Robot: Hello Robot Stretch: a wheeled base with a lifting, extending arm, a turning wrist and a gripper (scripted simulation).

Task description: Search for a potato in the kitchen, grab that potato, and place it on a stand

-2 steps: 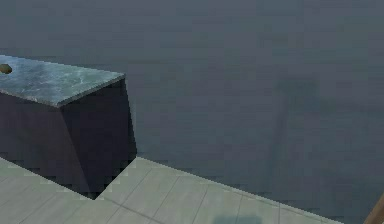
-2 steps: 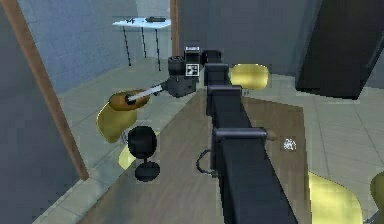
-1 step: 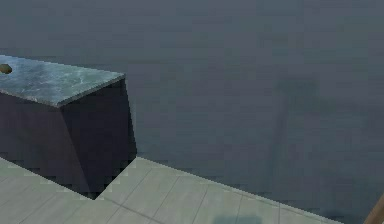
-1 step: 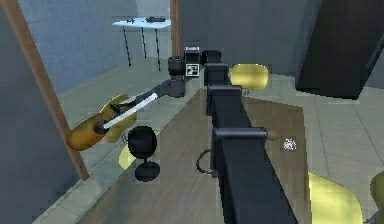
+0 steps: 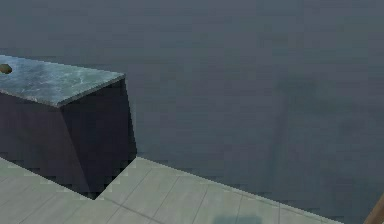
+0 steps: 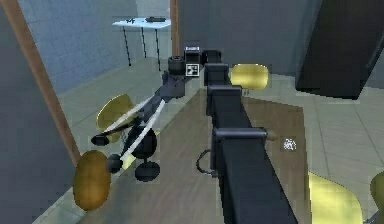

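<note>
A brown oval potato [image 6: 92, 180] hangs at the far end of my gripper [image 6: 116, 150], low at the arm side view's left and clear of the floor and the table, so the gripper holds it. The thin fingers [image 6: 135, 120] slant down and left from the dark gripper body [image 6: 172, 84]. Just above that body are two white marked squares. The dark arm bar [image 6: 238, 150] rises from the bottom edge over a brown wooden table [image 6: 185, 135]. A small white table on thin legs [image 6: 140, 22] stands far back.
Yellow chairs [image 6: 248, 74] ring the wooden table, one close behind the fingers [image 6: 113, 112]. A small white thing [image 6: 290, 145] lies on the table. In the forward view a dark counter with a marbled top [image 5: 65, 82] stands at left before a grey wall, on pale tiled floor [image 5: 170, 200].
</note>
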